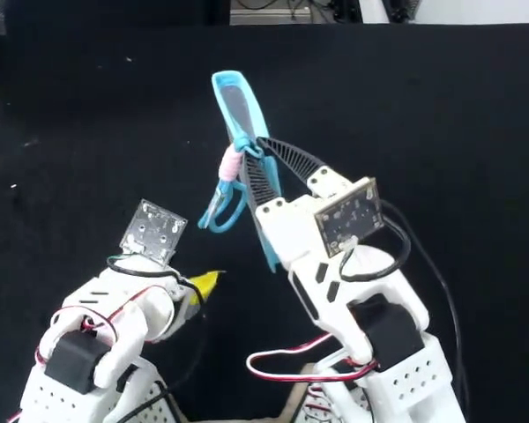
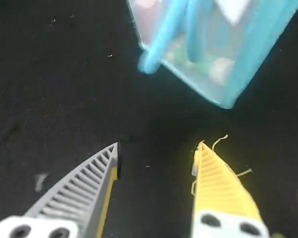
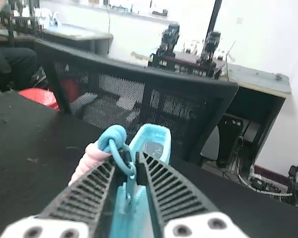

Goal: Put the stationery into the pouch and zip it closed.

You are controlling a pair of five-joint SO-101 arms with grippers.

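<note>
One pouch (image 1: 238,110) — right gripper (image 3: 138,157) pinching its zip pull (image 3: 114,139), left gripper (image 2: 156,148) spread, empty. Risk — pull may slip free, or the unbraced pouch swing instead of zipping.

High view looks down; both close wrist views share the pouch (image 1: 238,101).

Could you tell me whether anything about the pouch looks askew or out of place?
The pouch is tilted on edge rather than flat, pinched at its zipper edge by the right gripper; a blue cord loop dangles beside it. Nothing looks spilled.
</note>
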